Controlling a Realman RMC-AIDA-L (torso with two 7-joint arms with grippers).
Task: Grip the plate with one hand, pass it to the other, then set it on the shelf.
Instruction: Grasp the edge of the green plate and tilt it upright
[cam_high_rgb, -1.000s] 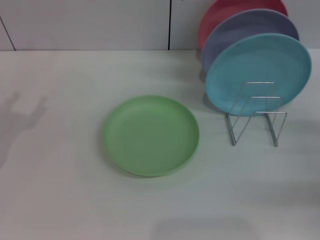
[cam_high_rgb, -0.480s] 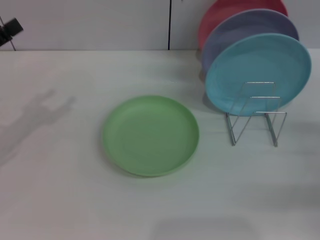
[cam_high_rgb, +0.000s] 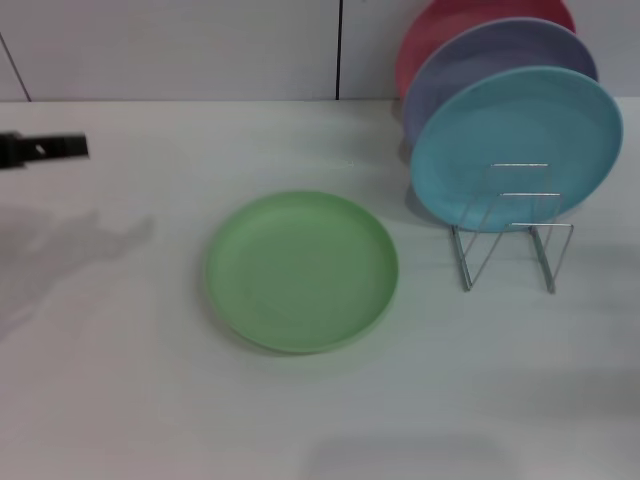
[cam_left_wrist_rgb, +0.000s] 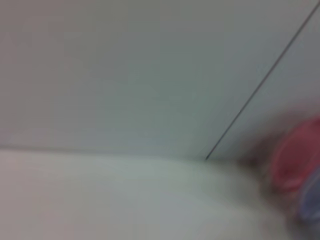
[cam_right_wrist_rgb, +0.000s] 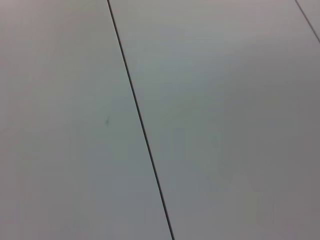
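Note:
The light green plate (cam_high_rgb: 302, 270) lies flat on the white table in the middle of the head view. My left gripper (cam_high_rgb: 45, 149) shows only as a black tip at the far left edge, above the table and well left of the plate. The silver wire rack (cam_high_rgb: 510, 232) stands at the right, its front loops bare. My right gripper is out of view; the right wrist view shows only a wall with a dark seam.
A light blue plate (cam_high_rgb: 517, 148), a lavender plate (cam_high_rgb: 480, 62) and a red plate (cam_high_rgb: 440, 30) stand upright in the rack's rear slots. The red plate also shows blurred in the left wrist view (cam_left_wrist_rgb: 292, 160). A wall (cam_high_rgb: 180, 45) rises behind the table.
My left gripper has come into view at the left edge and dropped lower and farther right. Its shadow on the table has shifted. The plates and rack have not moved.

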